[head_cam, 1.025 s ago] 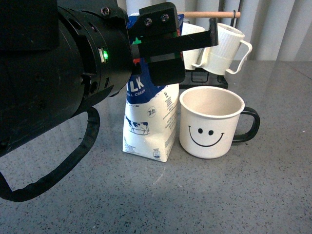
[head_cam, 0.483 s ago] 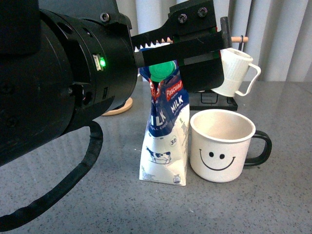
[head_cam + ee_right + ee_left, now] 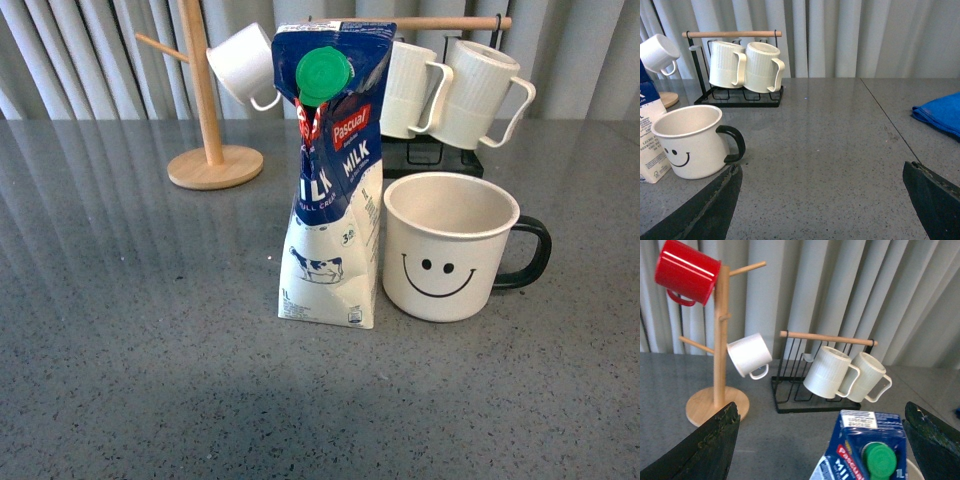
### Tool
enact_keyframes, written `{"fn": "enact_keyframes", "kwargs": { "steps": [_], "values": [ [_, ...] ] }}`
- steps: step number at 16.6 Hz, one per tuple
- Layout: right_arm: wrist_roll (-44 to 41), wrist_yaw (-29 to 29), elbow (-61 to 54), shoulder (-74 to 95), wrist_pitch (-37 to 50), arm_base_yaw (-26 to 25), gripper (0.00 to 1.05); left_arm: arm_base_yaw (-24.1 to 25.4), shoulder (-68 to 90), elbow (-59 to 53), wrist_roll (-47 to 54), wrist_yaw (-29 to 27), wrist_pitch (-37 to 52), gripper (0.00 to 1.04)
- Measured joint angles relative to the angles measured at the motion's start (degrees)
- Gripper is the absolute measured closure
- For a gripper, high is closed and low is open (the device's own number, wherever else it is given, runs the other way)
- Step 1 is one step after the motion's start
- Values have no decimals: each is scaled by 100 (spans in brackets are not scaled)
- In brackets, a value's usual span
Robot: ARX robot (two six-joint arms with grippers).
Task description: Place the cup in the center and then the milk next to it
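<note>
The white smiley cup [image 3: 450, 247] with a black handle stands upright on the grey table. The blue and white Pascual milk carton [image 3: 335, 180] with a green cap stands upright just left of it, close to touching. Neither gripper shows in the front view. In the left wrist view my left gripper [image 3: 822, 450] is open, its fingers wide apart above and behind the carton's top [image 3: 862, 452], not touching it. In the right wrist view my right gripper [image 3: 822, 200] is open and empty over bare table, to the right of the cup [image 3: 690, 140] and the carton's edge [image 3: 650, 135].
A wooden mug tree [image 3: 205, 110] with a small white cup [image 3: 243, 65] stands at the back left; a red mug [image 3: 686, 271] hangs on it. A black rack [image 3: 440, 150] holds two ribbed cream mugs [image 3: 470, 92] behind the cup. A blue cloth [image 3: 940, 115] lies far right.
My left arm, which filled the left of the front view with its gripper round the carton's top, has let go and drawn out of that view. The carton stands free beside the cup.
</note>
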Motion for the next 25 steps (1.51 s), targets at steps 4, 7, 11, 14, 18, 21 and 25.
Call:
{"fn": "enact_keyframes", "kwargs": {
  "steps": [4,7,11,14,18,21,25],
  "values": [
    [0,0,0,0,2,0,7,1884,-1499,-597,625,391,-1078,23],
    [0,-2,0,0,0,0,7,2144,-3080,-1952,1043,531,-1362,63],
    [0,0,0,0,0,0,7,2173,-3403,-2358,1060,514,-1248,88],
    [0,0,0,0,0,0,7,2173,-3558,-2601,1060,514,-1250,103],
    [0,0,0,0,0,0,7,2173,-3971,-2935,1064,514,-1255,104],
    [0,0,0,0,0,0,7,2173,-4199,-3104,1062,511,-1333,104],
    [0,0,0,0,0,0,7,2173,-4577,-3322,1064,514,-1497,104]
  ]
}}
